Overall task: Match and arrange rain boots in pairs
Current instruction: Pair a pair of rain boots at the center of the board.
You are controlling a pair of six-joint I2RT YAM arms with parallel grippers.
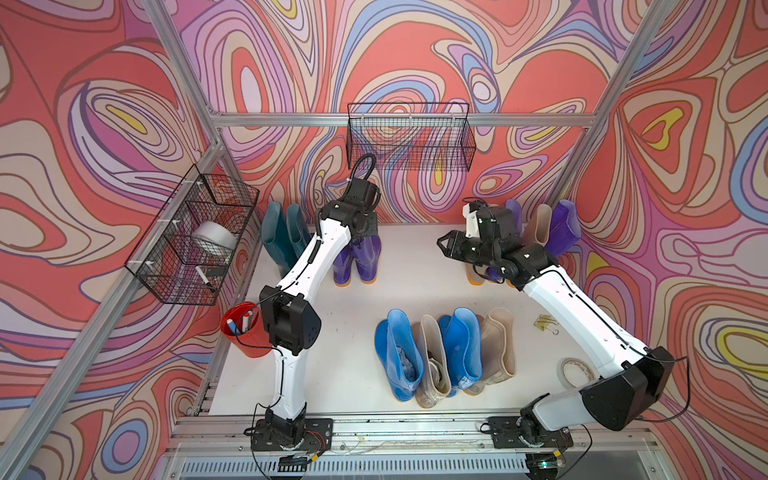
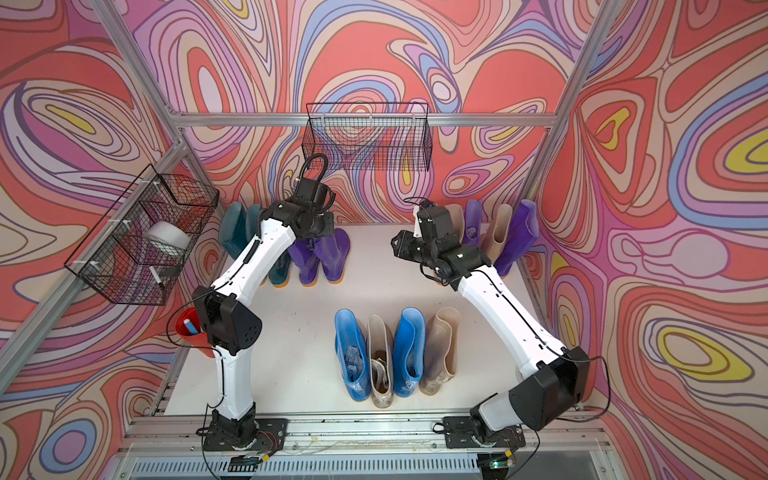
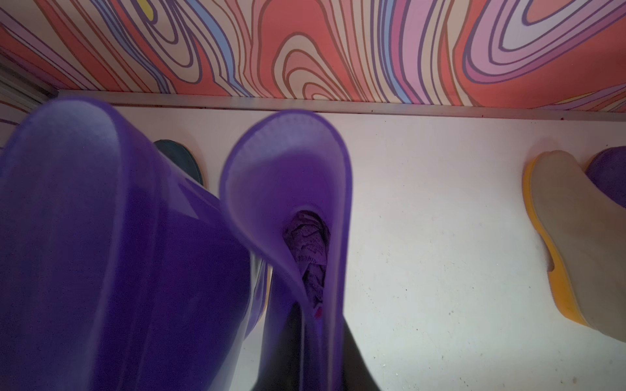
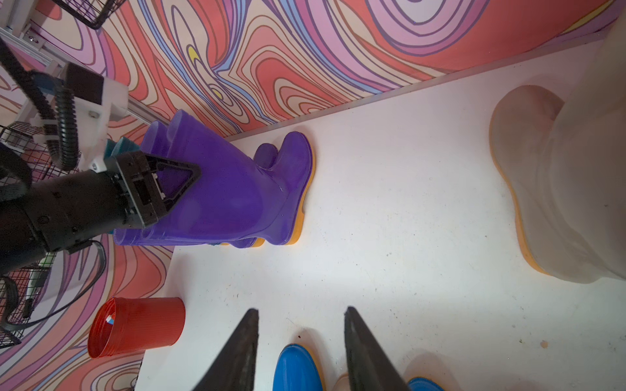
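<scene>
**A:** Where do the rain boots stand?

**B:** All on the white table [image 1: 365, 307]. At the back left is a dark teal pair [image 1: 282, 237]. Just beside it is a glossy purple pair [image 1: 358, 257] with orange soles. Nearer the front, four stand side by side with their colours alternating: a bright blue boot [image 1: 397, 353], a beige boot [image 1: 432, 365], a second blue boot [image 1: 462, 345] and a second beige boot [image 1: 497, 345].

**A:** And the back right corner?

**B:** There are more behind the right arm, partly hidden. Among them are a beige shaft [image 2: 500, 228] and a leaning purple shaft [image 2: 519, 232].

**A:** Anything inside them?

**B:** Crumpled paper [image 3: 308, 243] fills one boot of the purple pair.

**A:** The grippers?

**B:** The left gripper [image 4: 184, 176] sits at the top of the purple pair. Its fingers seem to straddle one rim, but I cannot tell whether they are pinching it. The right gripper [image 4: 300, 315] hangs over bare table with its jaws apart and nothing between them.
</scene>
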